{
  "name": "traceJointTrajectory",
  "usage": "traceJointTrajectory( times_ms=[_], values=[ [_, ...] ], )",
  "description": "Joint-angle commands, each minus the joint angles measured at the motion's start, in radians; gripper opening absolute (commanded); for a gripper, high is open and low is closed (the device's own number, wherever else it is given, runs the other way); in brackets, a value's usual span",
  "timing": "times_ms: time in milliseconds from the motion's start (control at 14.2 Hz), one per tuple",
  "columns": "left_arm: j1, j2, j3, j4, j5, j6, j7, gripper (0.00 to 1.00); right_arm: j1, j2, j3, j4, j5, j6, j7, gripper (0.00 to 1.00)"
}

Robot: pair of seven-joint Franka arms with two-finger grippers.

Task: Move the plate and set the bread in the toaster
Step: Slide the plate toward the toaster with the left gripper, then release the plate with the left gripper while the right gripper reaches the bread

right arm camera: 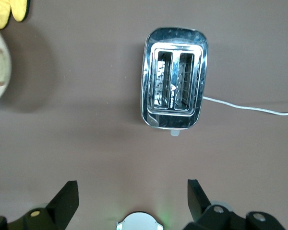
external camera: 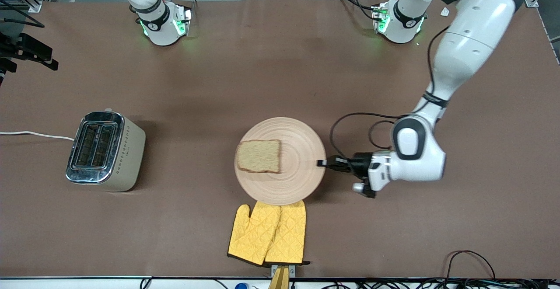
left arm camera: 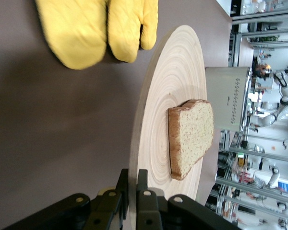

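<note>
Front view: plate (external camera: 280, 161) is held in the air over mid-table, its edge overlapping the yellow oven mitts (external camera: 267, 233) nearer the camera. Left gripper (external camera: 322, 163) is clamped on the plate's rim at the side toward the left arm's end of the table. Bread (external camera: 259, 156), a brown square slice with a darker crust, lies flat on the plate's toaster-side half. Toaster (external camera: 105, 151) stands well apart, toward the right arm's end, slots up.

Left wrist view: fingers (left arm camera: 143, 183) pinch the pale grooved plate (left arm camera: 180, 86) edge; bread (left arm camera: 192, 136) lies straight out from the gripper, toaster (left arm camera: 228, 98) past it on the same line. Judgement: carrying the plate toaster-ward looks like the step in hand.

Right wrist view: right gripper (right arm camera: 133, 199) hangs wide apart, waiting over bare table near the toaster (right arm camera: 174, 91); this arm is nearer the slots.
</note>
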Motion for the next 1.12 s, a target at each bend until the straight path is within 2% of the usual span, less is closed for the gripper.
traceJointTrajectory(
  times_ms=[0, 140, 211, 421, 632, 702, 772, 982, 1053],
  values=[
    [-0.089, 0.076, 0.0, 0.06, -0.052, 0.094, -0.035, 0.0, 0.0, -0.011, 0.007, -0.064, 0.014, 0.027, 0.007, 1.0],
    [-0.139, 0.128, -0.002, 0.09, -0.055, 0.161, -0.028, 0.0, 0.013, -0.011, 0.009, -0.12, 0.031, 0.09, 0.009, 1.0],
    [-0.159, 0.141, -0.003, 0.094, -0.066, 0.187, -0.028, 0.0, 0.01, -0.011, 0.007, -0.148, 0.066, 0.122, 0.009, 1.0],
    [-0.205, 0.162, 0.0, 0.127, -0.15, 0.209, -0.022, 0.0, 0.02, -0.011, 0.007, -0.217, 0.089, 0.222, 0.01, 1.0],
    [-0.208, 0.172, 0.0, 0.127, -0.155, 0.218, -0.024, 0.03, 0.076, -0.011, 0.007, -0.294, 0.089, 0.323, 0.023, 1.0],
    [-0.208, 0.172, 0.0, 0.125, -0.159, 0.218, -0.03, 0.14, 0.078, -0.004, 0.007, -0.315, 0.089, 0.349, 0.024, 1.0],
    [-0.208, 0.17, 0.0, 0.124, -0.162, 0.218, -0.036, 0.17, 0.092, 0.004, 0.007, -0.332, 0.089, 0.381, 0.026, 1.0],
    [-0.21, 0.17, 0.0, 0.12, -0.175, 0.218, -0.048, 0.38, 0.133, 0.039, 0.007, -0.36, 0.086, 0.459, 0.095, 1.0],
    [-0.21, 0.169, 0.0, 0.12, -0.173, 0.218, -0.048, 0.59, 0.136, 0.051, 0.007, -0.38, 0.086, 0.502, 0.099, 1.0]
  ],
)
